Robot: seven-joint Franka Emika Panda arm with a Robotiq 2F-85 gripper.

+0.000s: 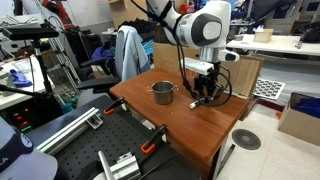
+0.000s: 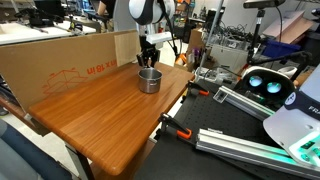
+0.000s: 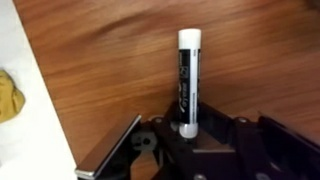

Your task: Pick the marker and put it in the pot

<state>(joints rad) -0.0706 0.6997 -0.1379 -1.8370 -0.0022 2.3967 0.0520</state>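
While the end effector is hanging low over the desk, its jaws are closed on the marker. In the wrist view the marker is held between them, running from 6 o'clock to 12 o'clock. Its lighter cap is pointing to 12 o'clock, and its other end is sitting right against the dark body of the end effector at 6 o'clock.

In an exterior view the pot is standing upright on the desk, and the end effector is hovering near it at its 3 o'clock. In an exterior view the pot is sitting toward the far end of the desk, with the end effector hanging just beyond it at 12 o'clock. The marker is outside the pot, in the end effector's jaws, and it is small but visible in one exterior view.

At 9 o'clock in the wrist view, past the desk's edge, a yellow thing is lying on a pale surface. A cardboard box is standing along the desk's side at 10 o'clock.
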